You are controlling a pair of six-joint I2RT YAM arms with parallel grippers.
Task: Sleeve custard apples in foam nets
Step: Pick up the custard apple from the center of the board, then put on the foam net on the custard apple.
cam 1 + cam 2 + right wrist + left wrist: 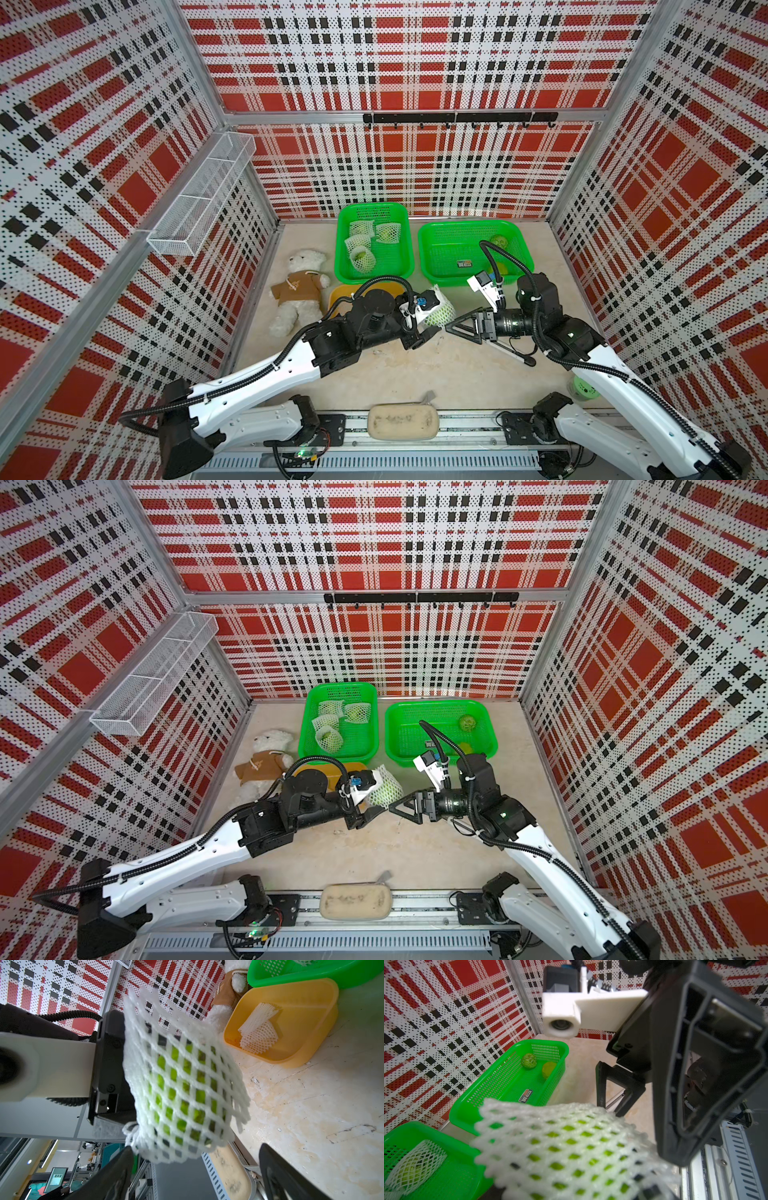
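Custard apple (439,318) sitting in foam net (443,299) | left tool (430,321) clamping it | right tool (451,328) gaping alongside | green basket (340,253) lying beyond

Red, black and white plaid covers the dotted walls (415,62). The counter (415,374) is mottled beige with brownish stains. At twelve o'clock the left basket (341,266) and right basket (426,257) are bright green. The net (182,1076) at centre is white with diamond holes, yellow-green fruit (200,1096) showing through. The bear (297,266) at nine o'clock is white with a brown shirt; the tray (295,985) is yellow; the pouch (403,422) at six o'clock is tan; the rail (457,117) is black.
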